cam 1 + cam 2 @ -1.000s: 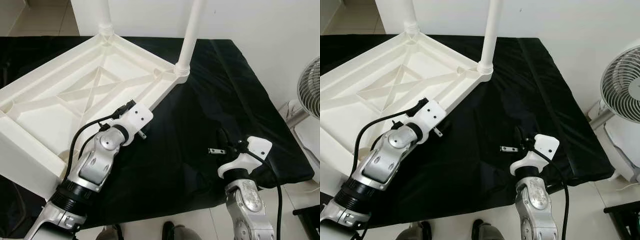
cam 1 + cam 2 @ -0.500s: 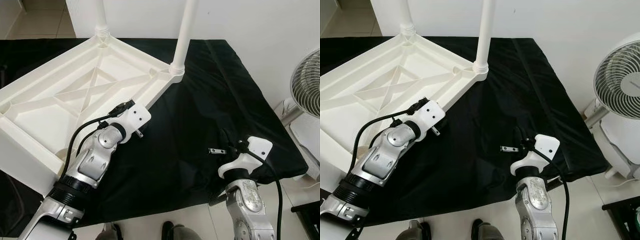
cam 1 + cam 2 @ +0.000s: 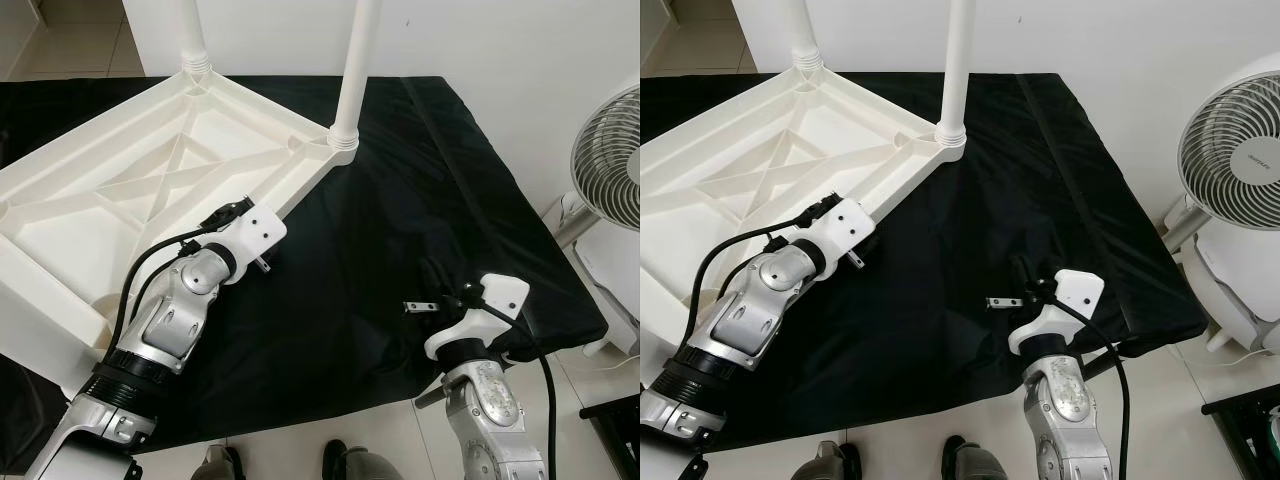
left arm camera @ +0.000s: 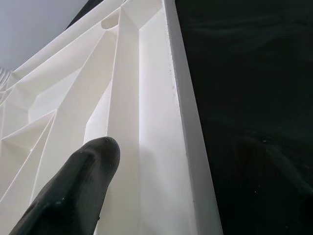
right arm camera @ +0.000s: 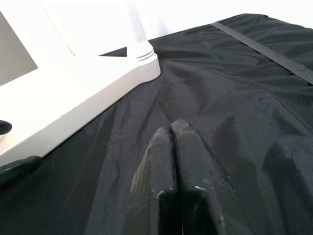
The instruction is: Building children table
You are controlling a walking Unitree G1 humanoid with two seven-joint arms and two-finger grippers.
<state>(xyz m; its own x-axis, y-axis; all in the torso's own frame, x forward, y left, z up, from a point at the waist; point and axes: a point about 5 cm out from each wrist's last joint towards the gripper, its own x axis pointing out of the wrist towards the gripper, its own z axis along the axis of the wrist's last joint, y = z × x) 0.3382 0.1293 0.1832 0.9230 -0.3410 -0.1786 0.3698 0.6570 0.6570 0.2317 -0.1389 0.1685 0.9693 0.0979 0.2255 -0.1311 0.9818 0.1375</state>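
Your upturned table (image 3: 150,190) lies on the black cloth (image 3: 420,200) — stiff, light plastic (likely slippery), so grip its rim; left gripper (image 4: 73,191) hovers there, fingers' state unclear — right gripper (image 5: 173,147) closed, empty

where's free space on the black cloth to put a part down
Bare black cloth lies between the upturned white table, the fan side and the right gripper. It's crowded along the table's rim, where the left gripper sits.
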